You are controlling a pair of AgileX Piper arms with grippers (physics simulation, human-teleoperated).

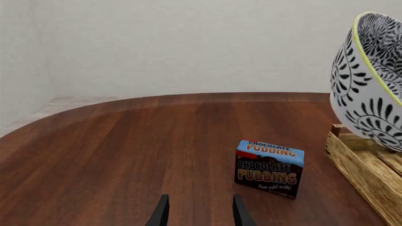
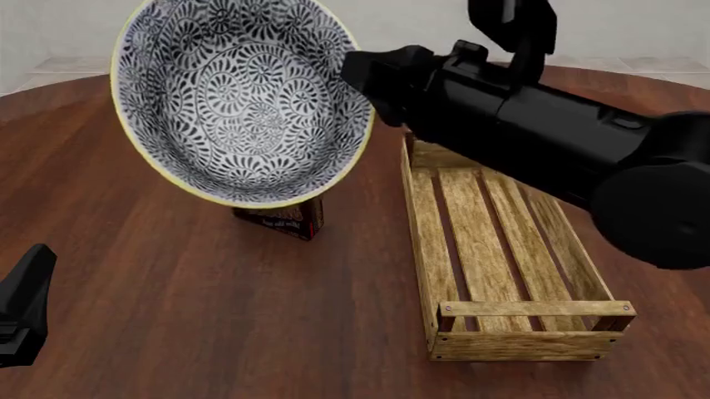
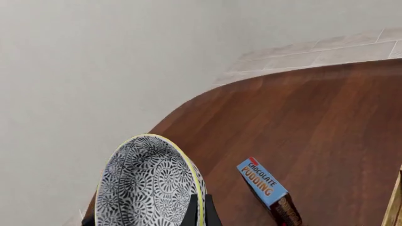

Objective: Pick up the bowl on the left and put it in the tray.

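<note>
At about eight o'clock in the front view I see my left gripper point(image 2: 22, 312) low by the table point(image 2: 166, 316); in its wrist view the two fingers point(image 1: 161, 214) stand apart with nothing between them, so I judge this arm is parked out of the way. Moving right, at eleven o'clock, the bowl point(image 2: 239, 100) hangs in the air, well above the wood, tipped on its side so the patterned inside faces the camera. It is empty. Under its lower edge the chocolate pudding box point(image 2: 283, 220) stands on the table, partly hidden. My right gripper point(image 3: 199, 212) has the bowl by the rim: in its wrist view the thin fingers pinch the yellowish edge from both sides, which explains the tilt. The right arm point(image 2: 533, 125) reaches across from two o'clock. Below it, from the centre to five o'clock, lies the tray point(image 2: 427, 249), with nothing inside. The bowl is left of the tray, not yet over it.
</note>
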